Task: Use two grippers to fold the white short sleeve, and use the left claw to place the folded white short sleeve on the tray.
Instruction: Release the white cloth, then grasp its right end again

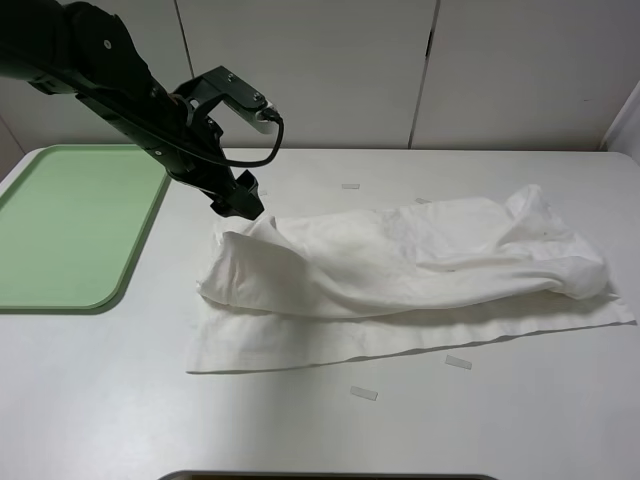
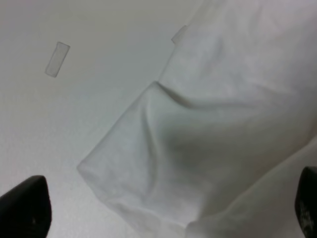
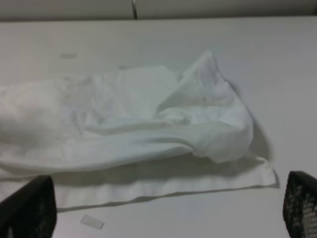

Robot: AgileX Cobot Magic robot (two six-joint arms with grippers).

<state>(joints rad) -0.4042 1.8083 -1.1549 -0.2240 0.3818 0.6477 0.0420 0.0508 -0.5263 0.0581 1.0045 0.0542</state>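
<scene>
The white short sleeve (image 1: 400,275) lies wrinkled and bunched lengthwise across the middle and right of the table, with a flat layer showing along its near edge. My left gripper (image 1: 238,203) hangs just above the cloth's far left corner, and the frames do not show whether it touches it. In the left wrist view, the left gripper (image 2: 166,208) is open, its fingertips (image 2: 25,208) wide apart over a raised fold of the shirt (image 2: 198,139). The right gripper (image 3: 163,213) is open in front of the shirt and holds nothing. It is out of the exterior high view. The light-green tray (image 1: 60,230) sits empty at the table's left edge.
Small pale tape strips lie on the table, at least two behind the shirt (image 1: 350,186) and two in front of it (image 1: 458,362) (image 1: 364,393). A white wall with panel seams stands behind the table. Bare tabletop shows in front of the shirt and between it and the tray.
</scene>
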